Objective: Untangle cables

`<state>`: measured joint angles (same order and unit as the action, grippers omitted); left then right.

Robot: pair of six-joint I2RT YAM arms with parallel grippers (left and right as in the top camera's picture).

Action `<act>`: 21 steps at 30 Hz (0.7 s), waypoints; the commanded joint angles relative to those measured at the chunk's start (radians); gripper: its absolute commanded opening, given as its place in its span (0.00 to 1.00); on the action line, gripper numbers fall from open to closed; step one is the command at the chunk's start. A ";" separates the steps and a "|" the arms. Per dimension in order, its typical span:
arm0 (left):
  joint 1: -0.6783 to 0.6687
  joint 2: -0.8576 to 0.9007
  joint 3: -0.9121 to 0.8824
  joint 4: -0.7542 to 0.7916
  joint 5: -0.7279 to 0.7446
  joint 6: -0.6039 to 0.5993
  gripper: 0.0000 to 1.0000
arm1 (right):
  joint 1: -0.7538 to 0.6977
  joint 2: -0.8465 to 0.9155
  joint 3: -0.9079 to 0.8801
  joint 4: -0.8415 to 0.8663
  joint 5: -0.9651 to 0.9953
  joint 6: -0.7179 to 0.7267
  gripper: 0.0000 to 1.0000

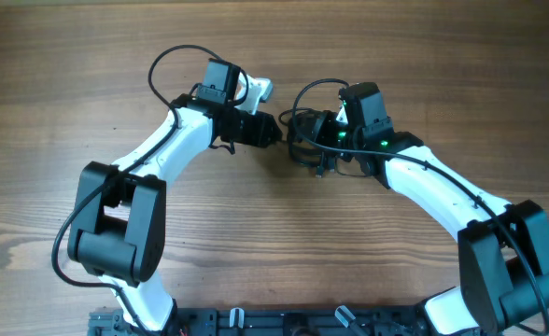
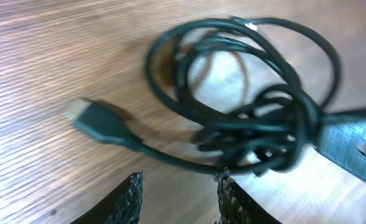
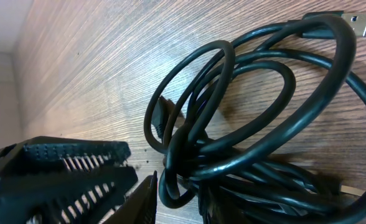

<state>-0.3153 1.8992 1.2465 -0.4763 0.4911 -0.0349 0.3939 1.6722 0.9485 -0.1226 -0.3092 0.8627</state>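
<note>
Left hand [image 2: 180, 200]: fingers spread, pinching nothing, bare wood showing between them; one strand of the thin black rubber-sheathed cables [image 2: 245, 124] crosses just ahead of the tips. Right hand [image 3: 138, 186]: fingers close together at the edge of the coil, a small loop at their tips; whether a strand is pinched cannot be told. Cables: one knotted coil above the brown wood-grain surface [image 1: 256, 261], between the two hands. Handling note: best to steady the knot with the right, close the left on the free strand leading to the flat metal-tipped plug [image 2: 93, 119], and draw it outward slowly and low, so loops slip rather than tighten. Count: hands, two; coil, one; plug lying clear, one; separate cords, not countable inside the knot.
</note>
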 commanded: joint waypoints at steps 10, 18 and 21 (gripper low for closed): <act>-0.019 0.016 -0.003 0.136 -0.059 -0.344 0.04 | 0.002 0.026 -0.008 -0.018 -0.005 0.002 0.25; -0.068 0.046 -0.003 0.195 -0.080 -0.344 0.06 | 0.002 0.026 -0.008 -0.016 -0.005 0.005 0.25; -0.079 0.075 -0.003 0.227 -0.081 -0.361 0.11 | 0.002 0.026 -0.008 0.009 -0.006 0.013 0.25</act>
<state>-0.3794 1.9198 1.2465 -0.2707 0.4305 -0.3668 0.3939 1.6722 0.9485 -0.1265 -0.3138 0.8631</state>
